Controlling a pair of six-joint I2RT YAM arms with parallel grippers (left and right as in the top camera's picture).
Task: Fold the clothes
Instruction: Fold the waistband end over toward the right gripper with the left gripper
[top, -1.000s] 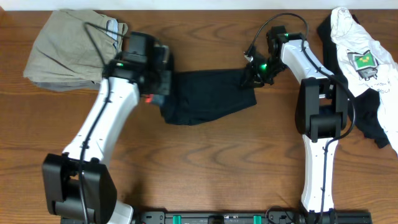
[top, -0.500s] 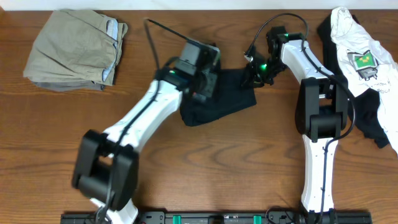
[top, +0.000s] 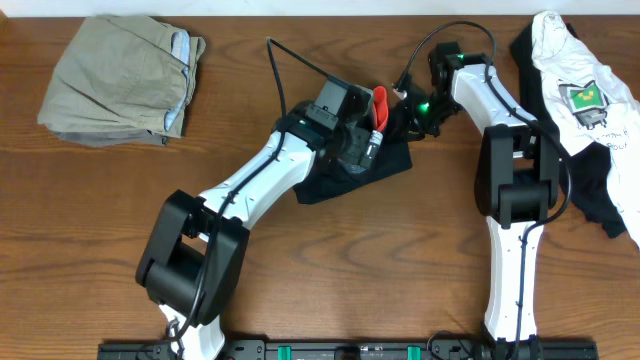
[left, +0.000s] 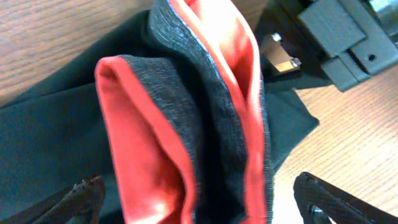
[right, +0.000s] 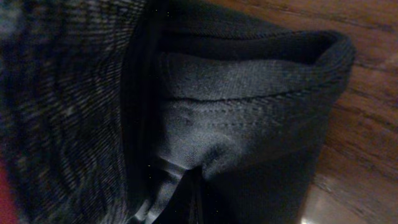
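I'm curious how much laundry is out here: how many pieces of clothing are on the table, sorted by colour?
Tan: 1, the folded trousers
Black: 2, the black pants in the middle, and a dark garment partly under the shirt
White: 1, the printed shirt
Total: 4

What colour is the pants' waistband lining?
The pants have a red waistband lining; left wrist view shows it best.

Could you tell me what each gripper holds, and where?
Right gripper: shut on the black pants at their right edge, near the waistband. Left gripper: open, holding nothing.
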